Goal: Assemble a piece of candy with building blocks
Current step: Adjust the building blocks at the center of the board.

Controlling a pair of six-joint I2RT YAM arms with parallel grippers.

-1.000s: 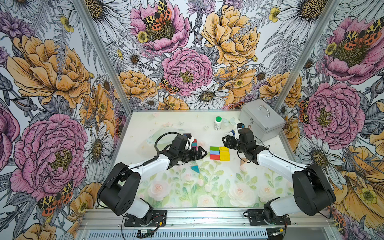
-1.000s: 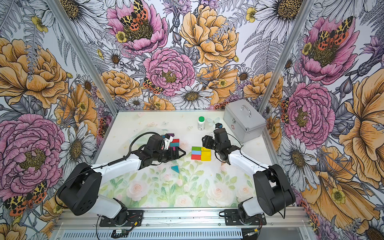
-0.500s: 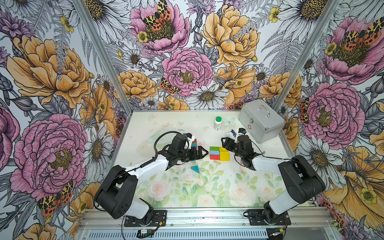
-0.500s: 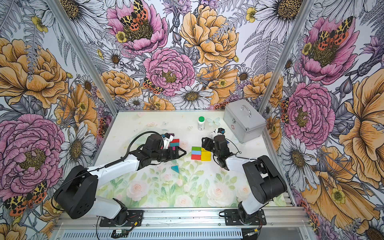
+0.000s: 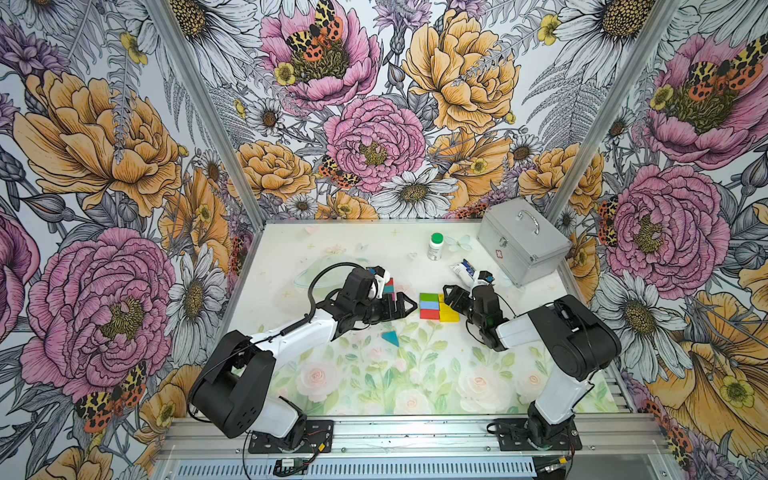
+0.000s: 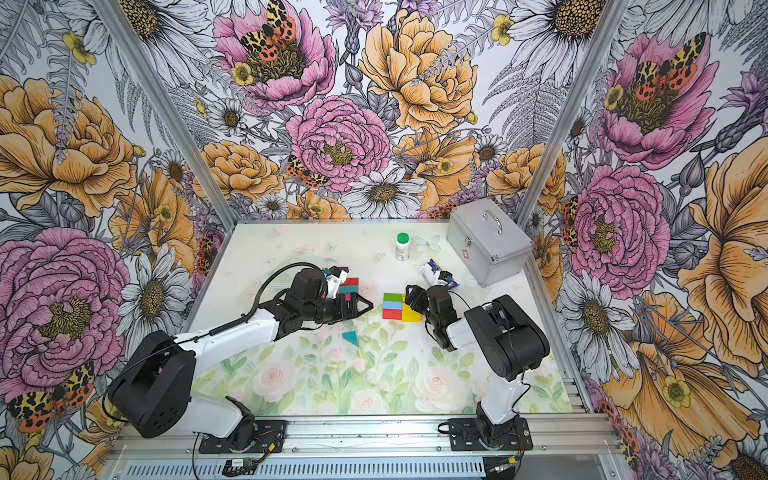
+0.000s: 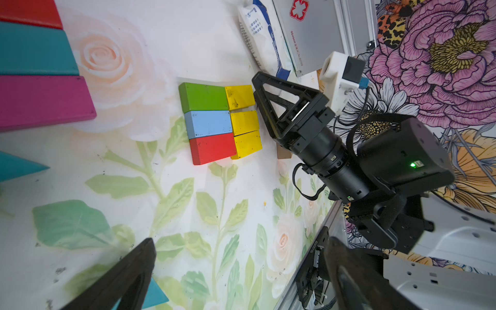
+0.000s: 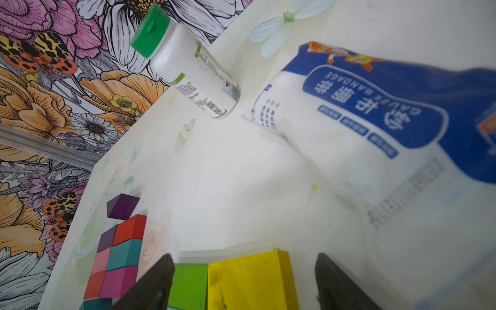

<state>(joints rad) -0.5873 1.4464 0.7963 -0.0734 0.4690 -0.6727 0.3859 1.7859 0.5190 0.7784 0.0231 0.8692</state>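
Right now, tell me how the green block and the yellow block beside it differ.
Colour: the green block is green, the yellow block is yellow.
Shape: no clear difference; both are rectangular and about the same size.
Place: the yellow block is nearer the right gripper, centred between its open fingers and untouched; the green block lies beyond it.
Shared: both lie flat on the table, edges touching.

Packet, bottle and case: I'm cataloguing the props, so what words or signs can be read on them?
"GAUZE BANDAGE": on the blue-and-white packet, beside large Chinese characters.
Red cross sign: on the metal case; the small red lettering near it is too blurred to read.
White bottle: label print and a square code, too small to read.
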